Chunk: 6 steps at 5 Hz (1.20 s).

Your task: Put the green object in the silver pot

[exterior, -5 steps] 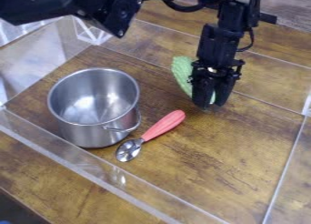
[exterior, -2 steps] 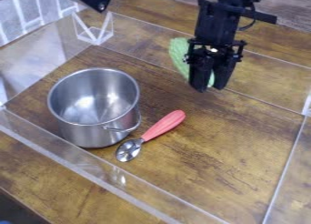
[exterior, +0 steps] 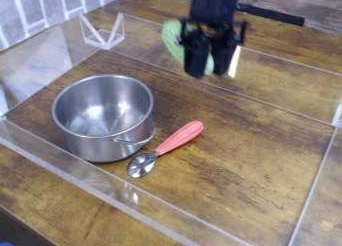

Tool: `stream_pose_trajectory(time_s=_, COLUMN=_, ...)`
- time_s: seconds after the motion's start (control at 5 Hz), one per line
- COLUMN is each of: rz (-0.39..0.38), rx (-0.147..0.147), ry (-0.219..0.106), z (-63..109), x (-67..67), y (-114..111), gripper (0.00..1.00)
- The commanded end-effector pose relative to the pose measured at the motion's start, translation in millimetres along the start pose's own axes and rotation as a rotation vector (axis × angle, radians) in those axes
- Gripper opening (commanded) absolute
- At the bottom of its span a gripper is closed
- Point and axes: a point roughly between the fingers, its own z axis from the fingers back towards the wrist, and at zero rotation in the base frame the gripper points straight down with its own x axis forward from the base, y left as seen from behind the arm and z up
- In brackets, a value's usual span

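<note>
Green object (exterior: 175, 40) was up in the air, clamped in the gripper (exterior: 201, 62), above the far side of the bench (exterior: 254, 180) and well apart from the silver pot (exterior: 99, 114), which sat empty toward the near left. Gripper was clenched on it, pointing steeply down. Judging by looks: a light toy vegetable, probably plastic or rubber, bumpy skin giving decent friction, not fragile, so a mid-body pinch across the narrow width should hold fine; a grip near a tapered end could let it swing or slip. A good part of the green showed to the left of the fingers and its lower tip between them; the rest sat behind the gripper, so exact grasp point and the object's tilt couldn't be read. Frame was motion-blurred around the gripper. Arm above the wrist was cut off at the top edge. Red-handled spoon (exterior: 166, 148) lay just beside the pot, out of the drop path.
</note>
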Motion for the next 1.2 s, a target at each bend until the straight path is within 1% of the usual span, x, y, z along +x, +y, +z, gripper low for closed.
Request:
stream_pose_trajectory(time_s=0.0, rz=0.026, rx=-0.117, ry=-0.033, z=35.4, x=11.7, y=38.9, gripper=0.0)
stream_pose_trajectory(time_s=0.2, rz=0.022, rx=-0.134, ry=-0.034, z=25.8, x=15.6, y=57.4, gripper=0.0)
stream_pose_trajectory(time_s=0.4, rz=-0.007, rx=-0.15, ry=-0.042, z=22.5, x=15.3, y=70.8, gripper=0.0)
stream_pose_trajectory(time_s=0.6, rz=-0.052, rx=-0.155, ry=-0.056, z=14.4, x=16.9, y=81.5, gripper=0.0)
stream_pose_trajectory(time_s=0.8, rz=-0.05, rx=-0.168, ry=-0.059, z=9.5, x=18.1, y=85.7, gripper=0.0)
stream_pose_trajectory(time_s=1.0, rz=-0.047, rx=-0.175, ry=-0.064, z=12.4, x=20.3, y=92.1, gripper=0.0)
